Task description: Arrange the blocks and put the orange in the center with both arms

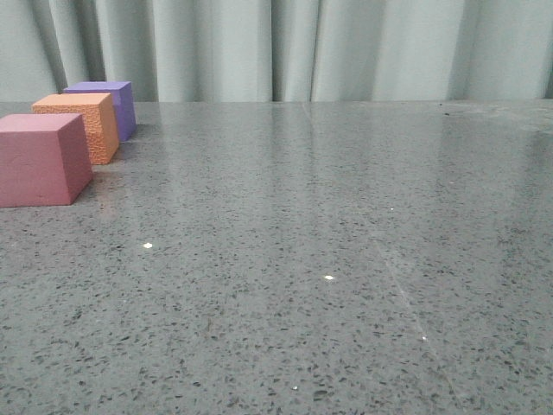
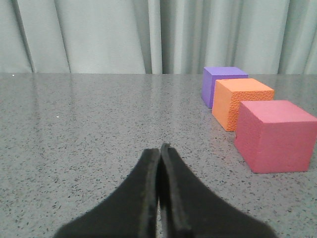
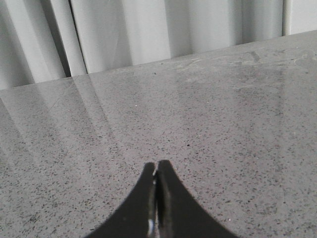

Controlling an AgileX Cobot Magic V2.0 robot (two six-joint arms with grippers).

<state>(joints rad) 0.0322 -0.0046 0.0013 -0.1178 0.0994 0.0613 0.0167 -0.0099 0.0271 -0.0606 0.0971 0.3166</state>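
Note:
Three cubes stand in a row at the table's left side. The pink block [image 1: 39,159] [image 2: 275,135] is nearest, the orange block [image 1: 79,124] [image 2: 241,101] sits in the middle of the row, and the purple block [image 1: 111,103] [image 2: 220,82] is farthest. My left gripper [image 2: 159,148] is shut and empty, low over the table, with the cubes off to one side of it and apart from it. My right gripper [image 3: 156,165] is shut too, holding nothing, over bare tabletop. Neither gripper shows in the front view.
The grey speckled table [image 1: 328,259] stretches to a pale curtain [image 1: 285,47] at its far edge. A scuffed patch [image 3: 252,57] marks the surface near that edge.

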